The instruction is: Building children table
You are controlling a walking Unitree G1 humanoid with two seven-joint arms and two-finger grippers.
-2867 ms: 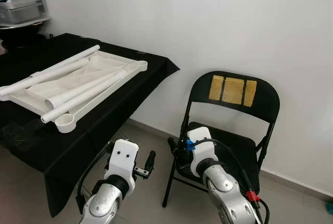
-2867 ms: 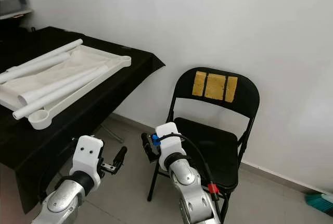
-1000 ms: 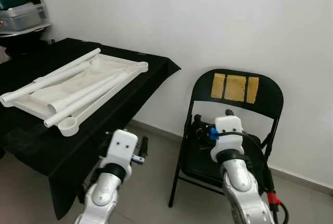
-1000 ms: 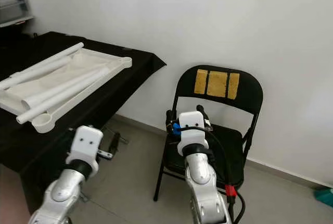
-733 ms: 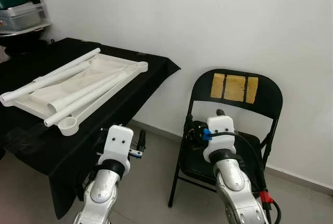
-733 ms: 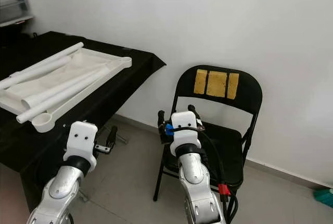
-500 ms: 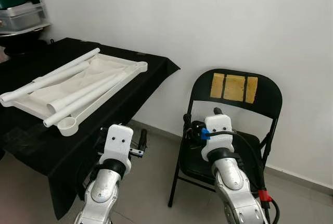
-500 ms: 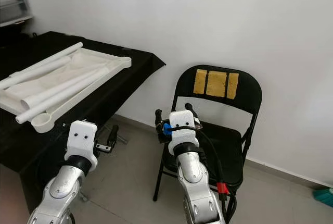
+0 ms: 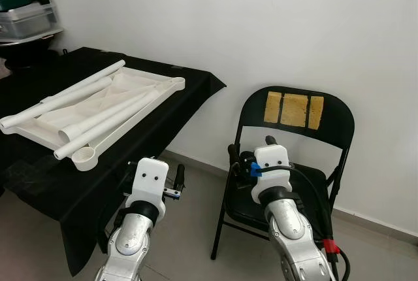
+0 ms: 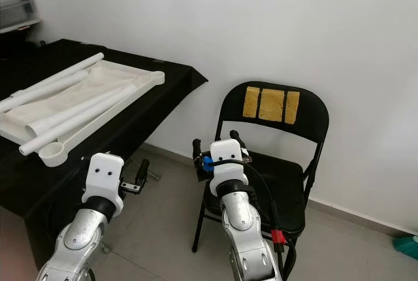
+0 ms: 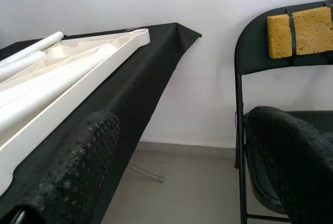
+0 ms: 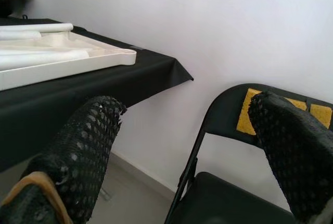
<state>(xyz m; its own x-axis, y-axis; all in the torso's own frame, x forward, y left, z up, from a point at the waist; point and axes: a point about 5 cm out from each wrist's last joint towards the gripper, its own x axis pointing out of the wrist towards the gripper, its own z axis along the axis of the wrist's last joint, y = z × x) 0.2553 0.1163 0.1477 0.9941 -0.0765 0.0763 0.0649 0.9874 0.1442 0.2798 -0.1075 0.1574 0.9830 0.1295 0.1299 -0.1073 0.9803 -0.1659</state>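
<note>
Head views: the white tabletop (image 9: 98, 101) lies upside down near the right edge of the black-draped table (image 9: 163, 117), four legs (image 9: 104, 121) loose on it. Both arms must reach it squarely first.

Wrist views: left gripper (image 11: 177, 156) and right gripper (image 12: 187, 156) spread wide, empty. The tabletop's left end is cut off.

White tabletop (image 9: 140, 83) w/ white legs (image 9: 98, 121) on a black cloth (image 9: 189, 91). Black folding chair (image 9: 297, 163), 3 yellow sponge patches (image 9: 293, 110) on its backrest. White wall (image 9: 261, 26), grey floor tiles (image 9: 189, 248). Silver arms, white wrist housings; left gripper (image 11: 177, 166) & right gripper (image 12: 192, 156) black w/ mesh-textured fingers (image 11: 83, 156). Blue clip (image 9: 253, 170), red band (image 9: 328, 246) on right arm's cable.
</note>
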